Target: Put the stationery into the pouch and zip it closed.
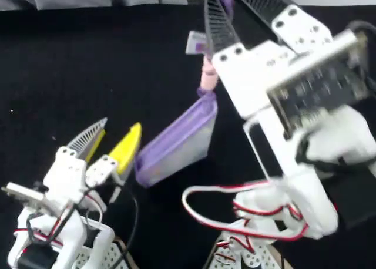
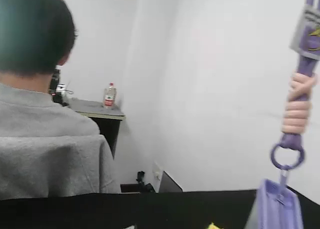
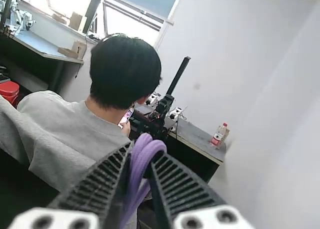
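A purple pouch (image 1: pixel 176 143) hangs tilted above the black table, lifted by its strap. A ring (image 2: pixel 286 156) at its corner (image 2: pixel 272 204) joins a pink coiled charm (image 1: pixel 208 76) and a purple strap with a tag (image 1: pixel 195 44). High at the back, my right gripper (image 1: pixel 220 4) is shut on the strap's purple loop (image 3: pixel 142 159), which sits between its black ribbed fingers (image 3: pixel 175 181). My left gripper (image 1: pixel 120 126) stands open near the front left, just beside the pouch's lower end, with nothing between its yellow finger (image 1: pixel 128 145) and its ribbed one.
The black table (image 1: pixel 88 63) stretches wide to the left and back. The right arm's white body (image 1: pixel 294 122) takes up the right side, with red and white cables (image 1: pixel 235 213) looping at its base. A black cable (image 1: pixel 134 222) runs by the left arm's base.
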Controlling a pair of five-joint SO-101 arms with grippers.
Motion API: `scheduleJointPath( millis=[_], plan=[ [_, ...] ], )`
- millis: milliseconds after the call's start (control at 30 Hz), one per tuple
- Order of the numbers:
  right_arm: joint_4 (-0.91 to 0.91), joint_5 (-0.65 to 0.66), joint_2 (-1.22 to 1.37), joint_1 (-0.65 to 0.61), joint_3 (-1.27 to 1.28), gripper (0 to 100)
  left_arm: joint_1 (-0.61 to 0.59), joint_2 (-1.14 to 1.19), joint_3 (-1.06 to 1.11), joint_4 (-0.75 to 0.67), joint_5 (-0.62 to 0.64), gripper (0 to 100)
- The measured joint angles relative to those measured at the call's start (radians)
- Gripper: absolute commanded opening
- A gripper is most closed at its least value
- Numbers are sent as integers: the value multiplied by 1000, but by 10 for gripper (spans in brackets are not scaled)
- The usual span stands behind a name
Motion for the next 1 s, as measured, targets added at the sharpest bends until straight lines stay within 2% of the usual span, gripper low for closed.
scheduleJointPath(
  millis=[233, 500, 600, 833, 1000],
  plan=[
    [2, 0, -8, 3, 0, 15, 213, -2, -86, 155, -152, 256],
    [-49, 46, 12, 3, 143, 12, 265, -2, -394, 305, -195, 256],
    [-64, 46, 35, 3, 167, 12, 321, -3, -463, 351, -196, 256],
    [-83, 46, 51, -23, 167, 12, 500, -3, -345, 390, -195, 256],
    [-103, 46, 72, -54, 169, 12, 562, -3, -157, 313, -198, 256]
  ],
)
